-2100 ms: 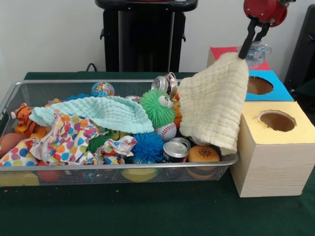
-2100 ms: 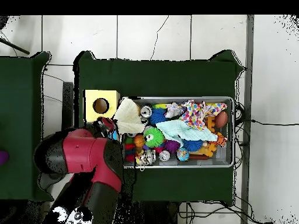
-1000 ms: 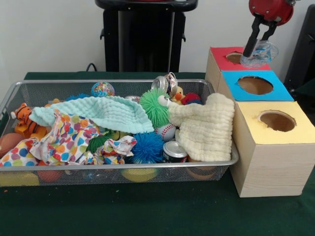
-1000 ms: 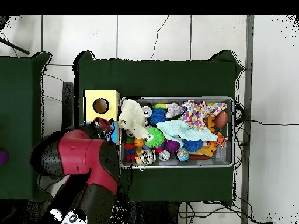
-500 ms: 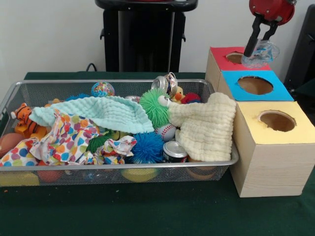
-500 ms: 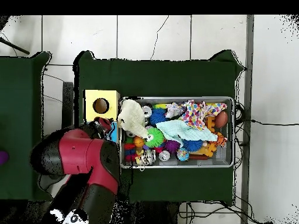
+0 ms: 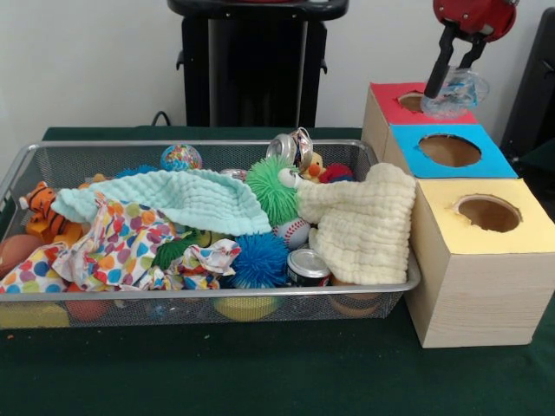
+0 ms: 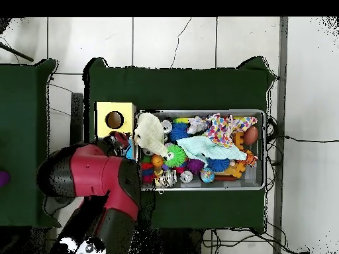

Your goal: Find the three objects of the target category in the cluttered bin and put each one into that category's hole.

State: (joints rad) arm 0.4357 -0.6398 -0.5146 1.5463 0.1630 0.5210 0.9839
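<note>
A wire bin (image 7: 208, 295) is sitting on the green tabletop (image 7: 260, 373), holding three cloths: mint (image 7: 173, 198), polka-dot (image 7: 121, 243) and cream (image 7: 364, 221). Three boxes are lining up beside it: yellow (image 7: 486, 260), blue (image 7: 451, 152), red (image 7: 403, 100). The tool (image 7: 451, 65), fingers apart, is hanging above the blue one.

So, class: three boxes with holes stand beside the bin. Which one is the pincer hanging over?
The blue-topped box, the middle one in the front view. The pincer hangs above it beside a clear plastic object; the red-topped box and yellow-topped box have no pincer over them.
</note>
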